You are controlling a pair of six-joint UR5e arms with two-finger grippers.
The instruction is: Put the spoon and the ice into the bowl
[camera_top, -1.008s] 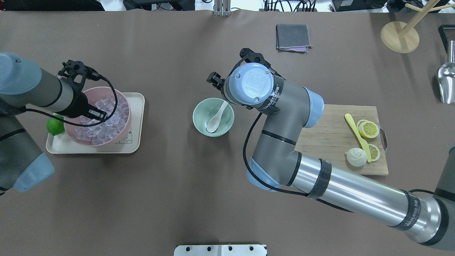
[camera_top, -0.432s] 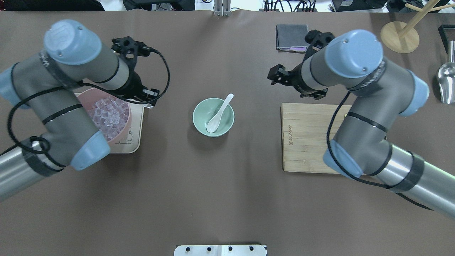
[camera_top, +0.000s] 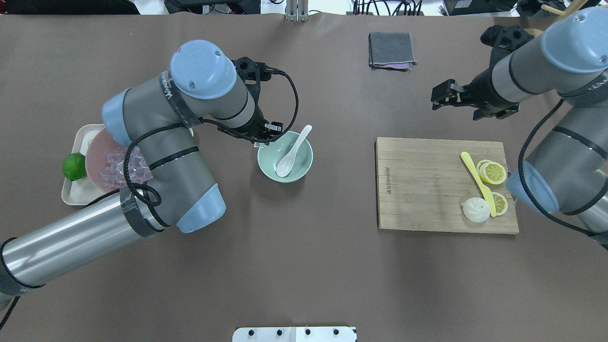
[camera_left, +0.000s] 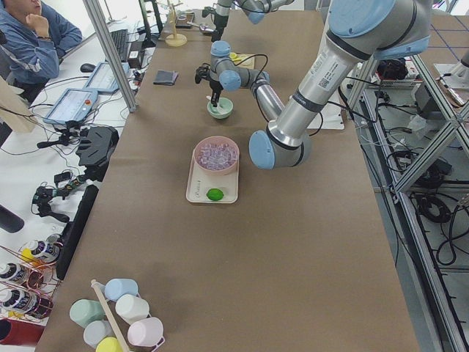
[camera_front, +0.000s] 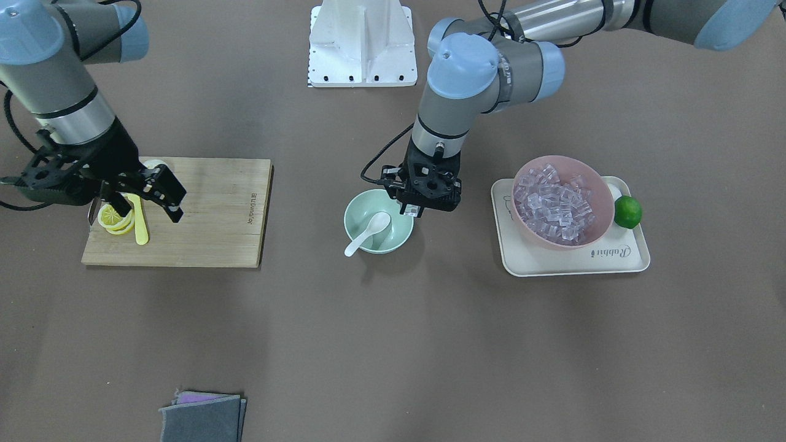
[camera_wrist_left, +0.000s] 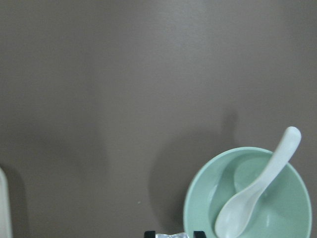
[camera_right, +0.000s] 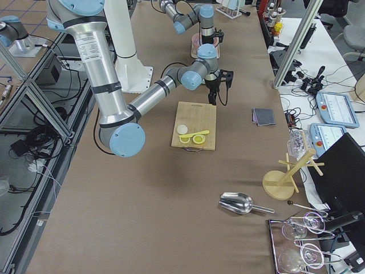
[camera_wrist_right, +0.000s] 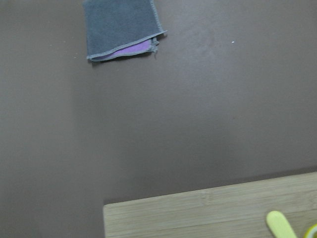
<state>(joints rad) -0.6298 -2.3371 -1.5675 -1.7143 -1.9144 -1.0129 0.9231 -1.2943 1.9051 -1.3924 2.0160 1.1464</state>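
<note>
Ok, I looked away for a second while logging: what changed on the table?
The left gripper lifted out of the pink bowl and swung to the rim of the green bowl, shut on an ice cube. The right gripper retreated from that bowl to the robot's right. The spoon and both bowls stayed put.

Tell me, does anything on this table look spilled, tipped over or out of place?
Nothing stands out. The spoon lies in the mint bowl, handle over the rim; the loose ice sits inside the pink bowl on its tray. The left gripper holds one ice cube at the mint bowl's edge.
</note>
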